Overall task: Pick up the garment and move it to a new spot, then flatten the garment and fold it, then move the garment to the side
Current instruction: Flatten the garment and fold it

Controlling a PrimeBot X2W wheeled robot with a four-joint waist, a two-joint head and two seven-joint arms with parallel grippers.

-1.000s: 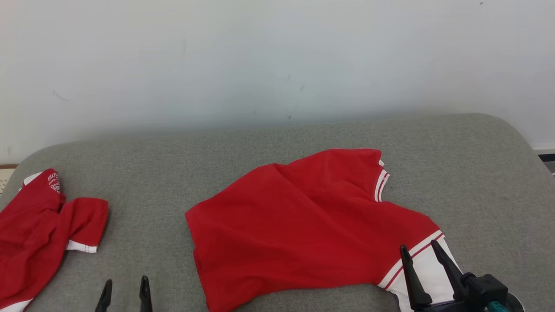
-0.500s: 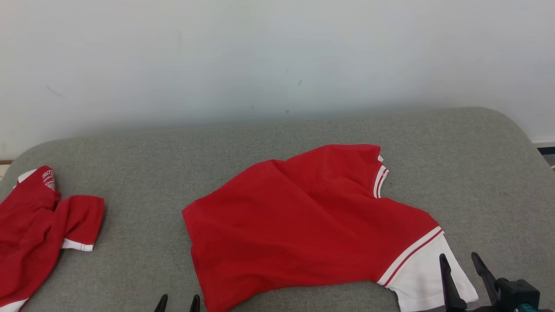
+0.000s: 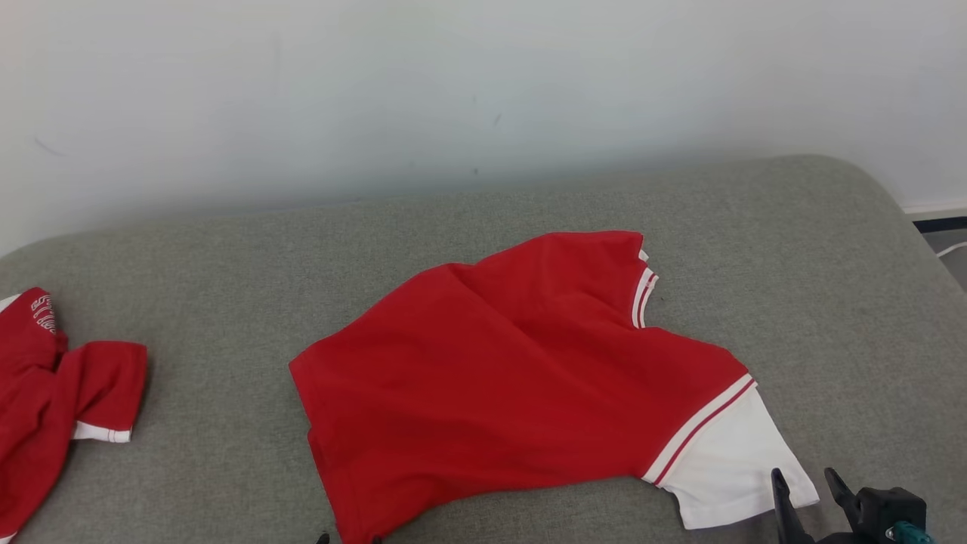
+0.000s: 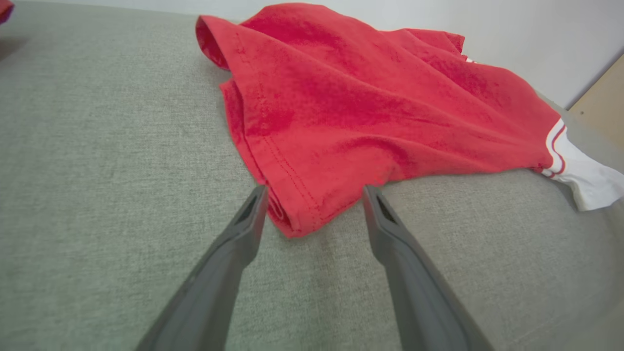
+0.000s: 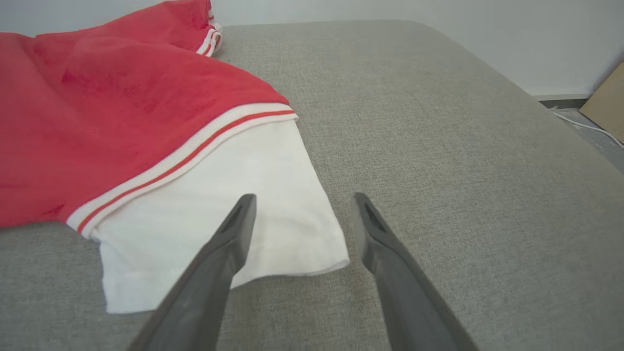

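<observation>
step: likely flatten shirt (image 3: pixel 491 378) | left gripper (image 4: pixel 315 189): wide open, empty, at hem (image 4: pixel 292 214) | right gripper (image 5: pixel 303 196): likewise, at sleeve (image 5: pixel 195 209) | next: pinch both, spread

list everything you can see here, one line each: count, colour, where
shirt: 1, red with a white sleeve, rumpled, middle of the surface
second garment: 1, red with white trim, left edge of the surface
surface: 1, grey fabric, under both
wall: 1, white, behind
cable: 1, white, floor at right
board: 1, tan, by the wall at right
left tool: 1, dark, open, at the shirt's near hem corner
right tool: 1, dark, open, at the white sleeve
</observation>
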